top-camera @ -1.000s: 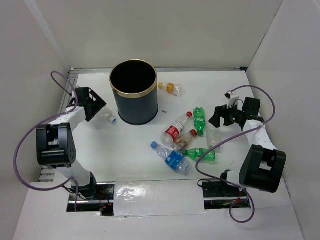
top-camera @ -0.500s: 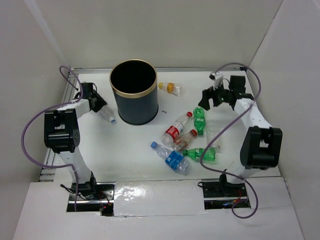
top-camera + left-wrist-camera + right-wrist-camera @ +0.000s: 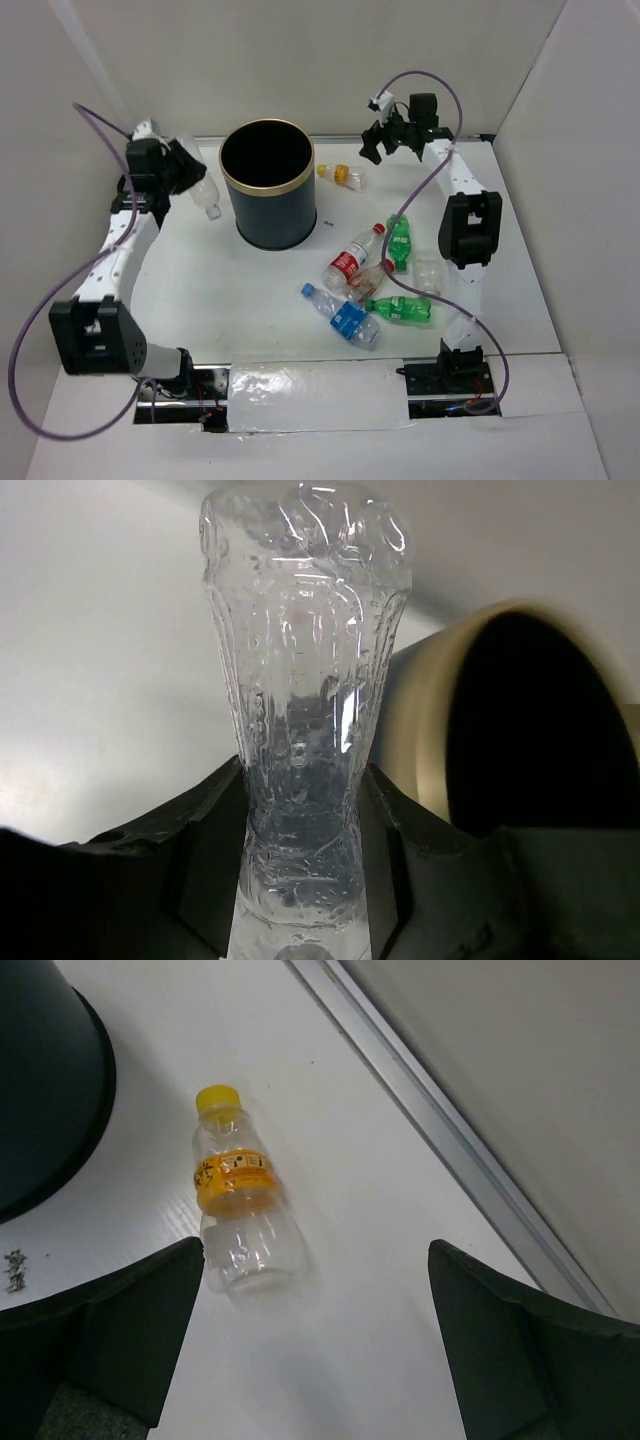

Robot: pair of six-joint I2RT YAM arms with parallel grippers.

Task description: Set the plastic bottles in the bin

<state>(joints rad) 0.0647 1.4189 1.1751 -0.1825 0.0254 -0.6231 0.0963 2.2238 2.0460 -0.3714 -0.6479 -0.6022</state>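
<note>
The dark bin with a gold rim stands at the back middle of the table. My left gripper is shut on a clear bottle and holds it raised just left of the bin. In the left wrist view the bottle stands between the jaws, with the bin's rim to its right. My right gripper is open and empty at the back, right of the yellow-capped bottle. In the right wrist view that bottle lies ahead, by the left finger.
Several bottles lie in a cluster right of centre: a red-labelled one, two green ones, a blue-labelled one and a small clear one. A metal rail edges the table's back. White walls enclose the sides.
My left gripper has lifted the clear bottle off the table and moved it back, beside the bin's rim. My right gripper has swung to the back, near the yellow-capped bottle.
</note>
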